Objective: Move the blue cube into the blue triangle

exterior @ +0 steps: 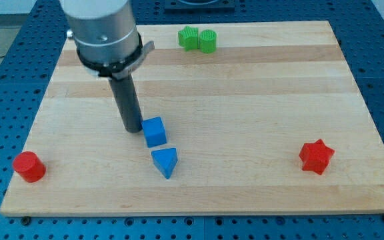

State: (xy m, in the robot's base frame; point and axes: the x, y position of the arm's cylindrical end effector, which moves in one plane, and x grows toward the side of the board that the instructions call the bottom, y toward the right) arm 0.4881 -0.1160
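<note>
Dark and straight, the rod's tip (133,129) rests just left of the blue cube (155,131), seemingly touching it; there is no pincer, so no grip state applies. The blue triangle (165,162) sits just below the cube, near mid-frame on the wooden counter (259,100). Pushing well probably means contacting the cube's upper side, then driving downward. The arm stands near-vertical, descending from the upper left.

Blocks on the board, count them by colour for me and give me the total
Blue: 2, the blue cube and the blue triangle
Green: 2, the green star and the green cylinder
Red: 2, the red cylinder and the red star
Total: 6
</note>
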